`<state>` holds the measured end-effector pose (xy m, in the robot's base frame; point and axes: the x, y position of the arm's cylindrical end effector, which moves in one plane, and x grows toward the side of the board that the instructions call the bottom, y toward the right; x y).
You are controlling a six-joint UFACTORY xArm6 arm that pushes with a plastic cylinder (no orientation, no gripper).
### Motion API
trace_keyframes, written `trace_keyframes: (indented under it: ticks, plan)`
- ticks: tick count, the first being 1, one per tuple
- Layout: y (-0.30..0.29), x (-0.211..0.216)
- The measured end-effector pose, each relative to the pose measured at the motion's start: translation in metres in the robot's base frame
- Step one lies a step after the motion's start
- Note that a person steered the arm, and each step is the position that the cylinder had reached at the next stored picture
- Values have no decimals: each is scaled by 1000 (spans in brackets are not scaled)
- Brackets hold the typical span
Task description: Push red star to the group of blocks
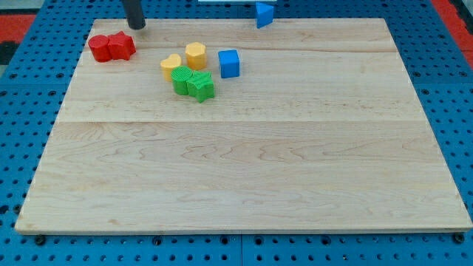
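Observation:
The red star point(121, 45) lies near the board's top left corner, touching a second red block point(99, 48) on its left. My tip point(137, 26) stands just above and to the right of the star, a small gap away. The group of blocks sits to the right and a little lower: a yellow heart point(171, 66), a yellow block point(196, 55), a blue cube point(229, 63), and two green blocks point(182, 80) point(200, 86) pressed together.
A blue triangular block point(264, 14) sits at the board's top edge, right of centre. The wooden board point(244, 170) lies on a blue perforated table.

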<state>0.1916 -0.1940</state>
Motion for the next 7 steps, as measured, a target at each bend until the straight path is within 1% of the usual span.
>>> trace_keyframes:
  ticks: [1,4,5,6,7]
  plan:
    - [-21,16]
    - [-16,138]
    - [-16,143]
    - [-27,138]
    - [-31,171]
